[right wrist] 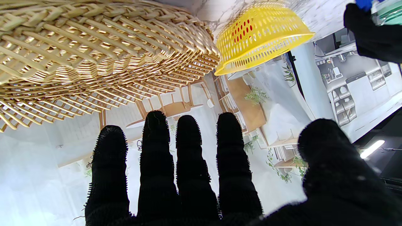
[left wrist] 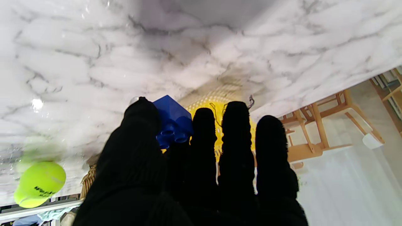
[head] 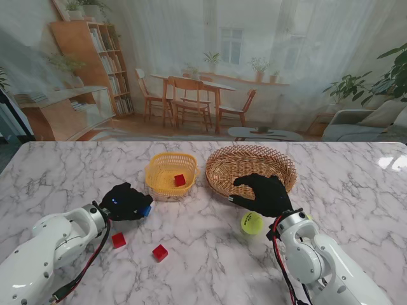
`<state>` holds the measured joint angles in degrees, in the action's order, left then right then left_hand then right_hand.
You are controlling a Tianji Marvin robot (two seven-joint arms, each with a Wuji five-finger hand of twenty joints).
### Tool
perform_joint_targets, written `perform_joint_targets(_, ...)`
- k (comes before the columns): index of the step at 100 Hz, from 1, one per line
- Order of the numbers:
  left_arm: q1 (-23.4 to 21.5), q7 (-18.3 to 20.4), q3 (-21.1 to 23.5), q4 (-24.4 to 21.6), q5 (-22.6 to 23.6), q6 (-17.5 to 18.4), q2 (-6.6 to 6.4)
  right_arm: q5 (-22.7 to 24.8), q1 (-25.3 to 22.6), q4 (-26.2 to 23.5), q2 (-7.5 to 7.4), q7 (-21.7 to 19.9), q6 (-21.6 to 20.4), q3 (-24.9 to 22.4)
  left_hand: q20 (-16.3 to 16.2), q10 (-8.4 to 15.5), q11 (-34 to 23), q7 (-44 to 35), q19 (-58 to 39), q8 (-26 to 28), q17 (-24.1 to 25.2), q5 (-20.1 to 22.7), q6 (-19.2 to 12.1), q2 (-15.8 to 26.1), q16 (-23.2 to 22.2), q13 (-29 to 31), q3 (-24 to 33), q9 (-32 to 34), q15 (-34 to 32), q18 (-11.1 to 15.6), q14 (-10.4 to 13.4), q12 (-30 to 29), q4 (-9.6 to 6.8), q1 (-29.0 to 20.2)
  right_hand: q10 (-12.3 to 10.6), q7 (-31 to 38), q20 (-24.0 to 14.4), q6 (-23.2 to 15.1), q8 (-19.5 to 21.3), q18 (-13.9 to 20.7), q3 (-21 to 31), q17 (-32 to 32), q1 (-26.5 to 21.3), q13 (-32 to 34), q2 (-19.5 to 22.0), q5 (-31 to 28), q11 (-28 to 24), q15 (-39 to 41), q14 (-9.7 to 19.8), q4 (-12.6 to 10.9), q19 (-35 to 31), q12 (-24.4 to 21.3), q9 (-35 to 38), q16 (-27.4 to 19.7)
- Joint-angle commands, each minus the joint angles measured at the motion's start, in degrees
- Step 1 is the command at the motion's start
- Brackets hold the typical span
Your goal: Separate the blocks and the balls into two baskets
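My left hand is shut on a blue block, just left of the yellow basket; the left wrist view shows the blue block pinched between thumb and fingers. That basket holds one red block. Two red blocks lie on the table nearer to me. My right hand is open, fingers spread, at the near rim of the wicker basket. A tennis ball rests on the table beside the right wrist.
The marble table runs wide on both sides of the baskets. In the right wrist view the wicker basket and yellow basket stand side by side. The tennis ball shows in the left wrist view too.
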<state>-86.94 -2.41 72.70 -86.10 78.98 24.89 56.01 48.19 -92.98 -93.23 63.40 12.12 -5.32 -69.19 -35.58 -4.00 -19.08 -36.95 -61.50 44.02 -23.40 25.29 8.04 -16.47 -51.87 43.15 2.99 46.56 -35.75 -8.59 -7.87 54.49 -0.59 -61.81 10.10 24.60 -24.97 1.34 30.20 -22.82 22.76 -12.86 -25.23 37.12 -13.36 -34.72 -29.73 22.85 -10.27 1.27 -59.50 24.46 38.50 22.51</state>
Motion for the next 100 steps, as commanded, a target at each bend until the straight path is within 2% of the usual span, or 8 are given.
perform_joint_targets(1, 0.1, -0.2, 0.3, -1.2, 0.2, 0.4, -0.05, 0.0, 0.0, 0.1, -0.01, -0.2, 0.1, 0.2, -1.3, 2.8, -0.7, -3.3, -1.7, 0.0, -0.4, 2.2, -3.2, 1.0, -0.2, 1.8, 2.6, 3.9, -0.7, -0.8, -0.4, 1.3, -1.31, -6.3, -0.2, -0.7, -0.6, -1.0, -0.4, -0.5, -0.4, 0.2, -0.6, 0.6, 2.1, -0.1, 0.9, -2.3, -0.4, 0.0, -0.1, -0.1, -1.1, 0.4)
perform_joint_targets(20, 0.2, -1.4, 1.9, -3.5, 0.6, 1.7, 0.16, 0.0, 0.1, 0.3, -0.01, -0.2, 0.0, 0.2, -1.1, 2.7, 0.0, -3.5, -1.5, 0.0, -0.5, 2.8, -3.6, 0.7, 0.0, 2.0, 2.4, 4.3, -0.2, -1.1, -0.6, 1.2, -1.41, -6.3, -0.3, -0.7, -0.6, -1.0, -0.4, -0.4, -0.4, 0.2, -0.6, 0.6, 2.1, -0.1, 0.9, -2.3, -0.4, 0.0, -0.1, -0.1, -1.2, 0.4)
perform_joint_targets(37, 3.2, -0.6, 0.9, -3.4, -1.3, 1.3, 0.58, -0.1, 0.2, 0.3, -0.02, -0.4, 0.1, 0.3, -1.0, 2.6, 0.4, -3.3, -1.4, 0.0, -0.6, 2.8, -3.5, 0.5, 0.0, 2.1, 2.2, 4.3, 0.0, -1.0, -0.7, 1.2, -1.44, -6.0, -0.2, -0.7, -0.6, -1.0, -0.4, -0.5, -0.4, 0.3, -0.7, 0.6, 2.1, -0.1, 0.9, -2.3, -0.4, 0.0, -0.1, -0.1, -1.1, 0.4)
perform_joint_targets(61, 12.0, 3.2, -5.6, 1.1, -7.8, -3.5, 1.55, -0.1, 0.4, 0.4, -0.04, -0.5, 0.0, 0.4, -0.9, 2.6, 0.8, -3.0, -1.2, -0.1, -0.5, 2.7, -3.4, 0.9, 0.0, 1.9, 2.1, 4.3, 0.2, -1.1, -0.7, 1.4, -1.51, -6.0, -0.3, -0.7, -0.6, -0.9, -0.3, -0.4, -0.5, 0.3, -0.6, 0.6, 2.1, -0.2, 0.9, -2.3, -0.4, 0.0, -0.1, -0.1, -1.0, 0.4)
perform_joint_targets(100, 23.2, 5.7, -16.6, 9.7, -15.4, -13.0, 2.87, -0.2, -0.1, 0.2, 0.02, -0.1, -0.3, 0.0, -0.9, 2.3, 0.4, -2.4, -0.8, -0.4, 0.2, 2.2, -3.1, 1.3, 0.1, 1.0, 1.5, 2.8, 0.7, -1.1, -0.9, 1.2, -1.52, -5.1, -0.3, -0.7, -0.6, -1.0, -0.3, -0.5, -0.5, 0.3, -0.6, 0.6, 2.1, -0.2, 0.9, -2.3, -0.5, 0.0, -0.1, -0.1, -1.0, 0.4)
